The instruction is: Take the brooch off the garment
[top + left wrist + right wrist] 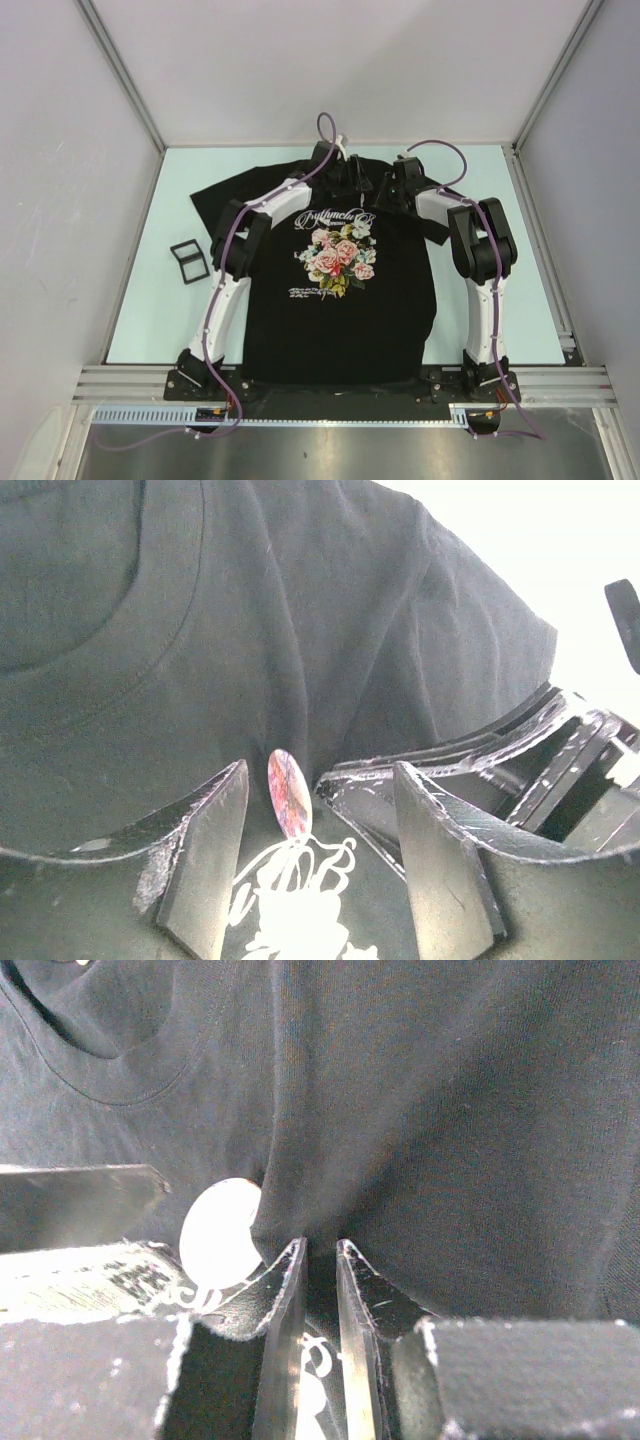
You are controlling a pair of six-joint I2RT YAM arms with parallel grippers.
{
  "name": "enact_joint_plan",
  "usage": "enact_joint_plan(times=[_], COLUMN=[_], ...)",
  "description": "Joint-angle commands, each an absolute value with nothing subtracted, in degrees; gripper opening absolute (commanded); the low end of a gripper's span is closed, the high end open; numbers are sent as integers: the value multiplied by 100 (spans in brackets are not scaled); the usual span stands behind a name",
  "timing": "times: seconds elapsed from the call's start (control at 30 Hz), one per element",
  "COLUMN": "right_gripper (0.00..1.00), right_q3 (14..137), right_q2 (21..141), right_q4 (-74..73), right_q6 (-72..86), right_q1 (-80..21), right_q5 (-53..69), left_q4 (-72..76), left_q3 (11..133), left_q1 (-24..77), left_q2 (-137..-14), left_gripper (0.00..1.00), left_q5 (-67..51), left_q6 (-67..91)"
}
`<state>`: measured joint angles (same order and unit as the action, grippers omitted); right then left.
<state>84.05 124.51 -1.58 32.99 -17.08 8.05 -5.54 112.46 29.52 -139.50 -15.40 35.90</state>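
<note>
The garment (345,310), a black T-shirt with a rose print, lies flat on the table. In the left wrist view the brooch (288,792), a pink-purple oval, stands on the chest just above the white lettering. My left gripper (320,860) is open, and the brooch sits between its fingers, nearer the left one and touching neither. In the right wrist view the brooch (222,1232) glares white. Just right of it my right gripper (320,1260) is slightly open over a raised fold of the garment (430,1140). Both grippers (345,175) (392,185) sit by the collar in the top view.
A black rectangular frame-like object (188,258) lies on the pale green table (150,310) left of the shirt. Grey walls with metal rails (120,75) enclose the workspace on three sides. The left gripper's finger (80,1200) shows close beside the right gripper.
</note>
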Motion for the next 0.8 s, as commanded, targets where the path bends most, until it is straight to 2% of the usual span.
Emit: enact_joint_plan(times=[0.0,0.27,0.57,0.6,0.7,0.77], right_gripper=[22,23,23,23,23,23], right_q3=[8596,8596,8604,8596,8596,8604], right_q2=[12542,12516,12507,12507,12498,12507], right_q4=[-114,-141,-141,-149,-141,-149], right_q6=[3287,3261,3234,3234,3243,3226], right_q1=[-1723,-1731,-1740,-1732,-1740,-1731], right_q5=[870,853,844,844,844,852], left_q4=[-1116,-1573,-1415,-1380,-1310,-1336], left_q3=[11785,12348,12173,12112,12111,12120], left_q1=[2953,3023,3023,3032,3032,3023], left_q2=[-14150,-14510,-14370,-14327,-14300,-14300], left_gripper=[63,59,38,39,52,51], left_q5=[-1451,-1424,-1292,-1301,-1266,-1239], left_q6=[3235,3085,3076,3085,3076,3050])
